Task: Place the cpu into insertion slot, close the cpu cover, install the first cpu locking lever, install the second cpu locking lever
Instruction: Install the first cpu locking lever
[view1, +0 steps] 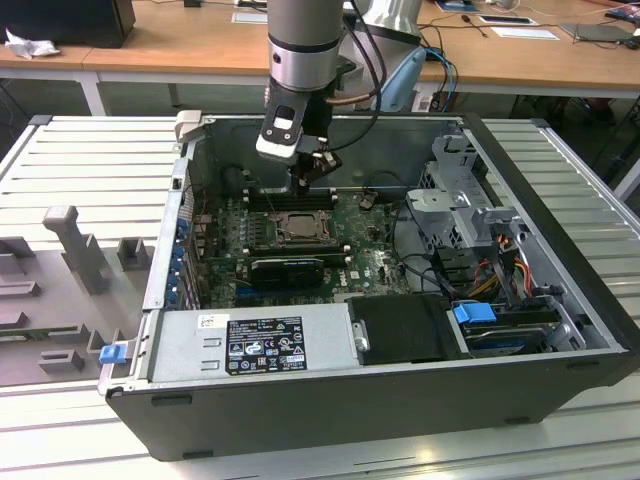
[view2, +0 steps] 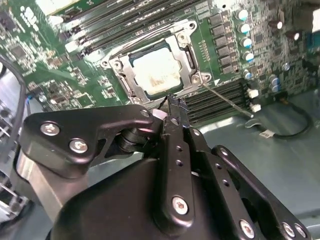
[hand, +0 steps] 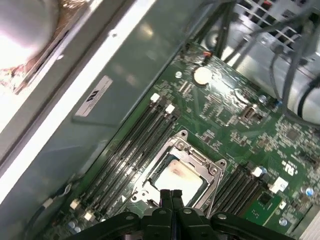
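Cpu (view2: 156, 72) is sitting in the insertion slot (view1: 272, 232), w/ the gripper (view2: 175, 101) hanging by the slot's edge.
Cpu cover (view2: 182, 40) is lying flat round the chip, whose pale face is showing thru the cut-out. Jaws are pressing together, pinching nothing, tips nr the memory slots (view2: 210, 106). A thin metal lever (view2: 227, 99) is sticking out from one socket corner across those slots. In the exterior view the arm is reaching down into the open pc case (view1: 400, 390).
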